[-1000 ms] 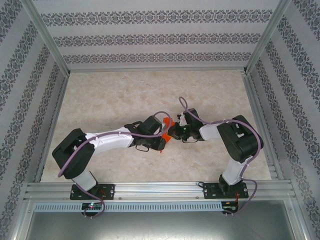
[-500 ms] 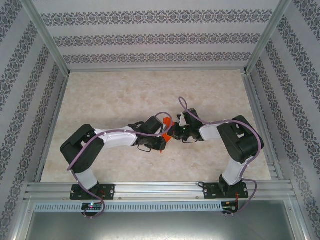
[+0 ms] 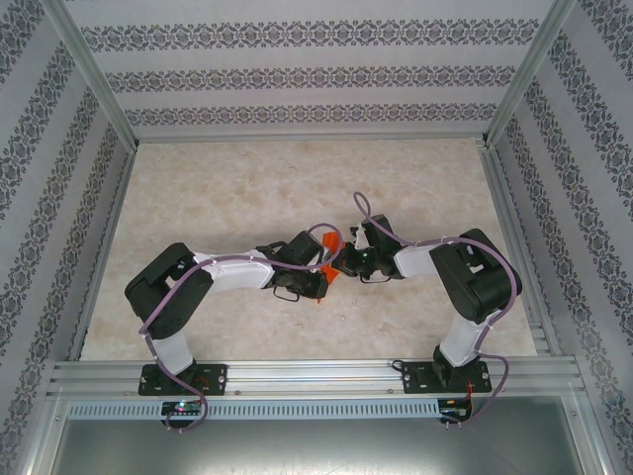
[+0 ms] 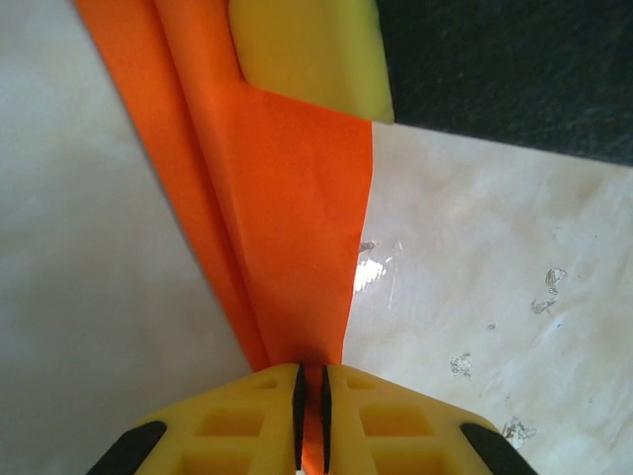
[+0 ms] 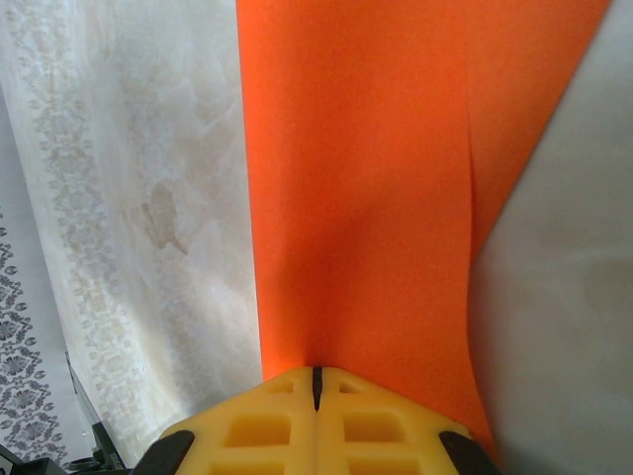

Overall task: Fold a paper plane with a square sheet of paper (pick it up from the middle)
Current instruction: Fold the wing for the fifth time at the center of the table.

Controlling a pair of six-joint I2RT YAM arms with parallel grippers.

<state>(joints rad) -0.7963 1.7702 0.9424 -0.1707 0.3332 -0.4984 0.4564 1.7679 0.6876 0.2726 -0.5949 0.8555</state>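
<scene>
At mid-frame of the top view, over the counter (image 3: 247, 188): paper plane (image 4: 287, 218), part-folded, long axis running up-frame from each wrist's jaws. Left end effector (image 4: 312, 381) pinched shut on one end; right end effector (image 5: 316, 381) clamped on the paper's right side near mid-length; both arms seemingly equally near.

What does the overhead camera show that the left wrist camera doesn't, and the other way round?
Overhead: the whole left arm and right arm, meeting over the middle of the table, inside patterned walls and a metal frame.
Left wrist: a close-up of the left tool shut on the orange paper, whose folded layers run toward a second yellow finger lying over the paper's right side; small scuffs mark the tabletop.
Both: the orange paper and the pale marbled table.
</scene>
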